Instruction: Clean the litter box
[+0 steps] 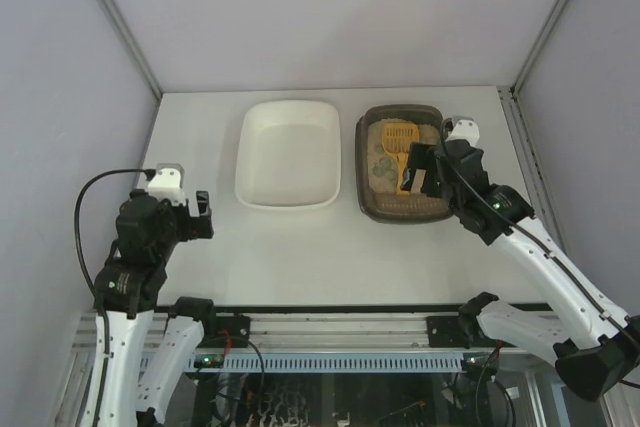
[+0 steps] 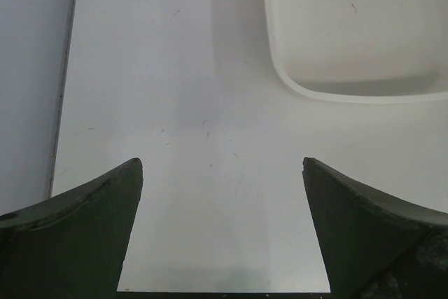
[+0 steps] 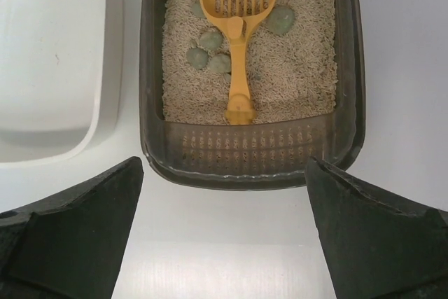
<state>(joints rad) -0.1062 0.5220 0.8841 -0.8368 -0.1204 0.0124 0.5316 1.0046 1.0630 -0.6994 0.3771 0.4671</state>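
The litter box is a dark brown tray of beige litter at the back right of the table. In the right wrist view its wall frames the litter. A yellow slotted scoop lies in it, handle toward me. Several grey-green clumps lie in the litter around the scoop. My right gripper is open and empty, above the box's near edge. My left gripper is open and empty over bare table at the near left.
A white tub stands just left of the litter box; it looks empty and shows in both wrist views. The white table is walled by grey panels on the left, back and right.
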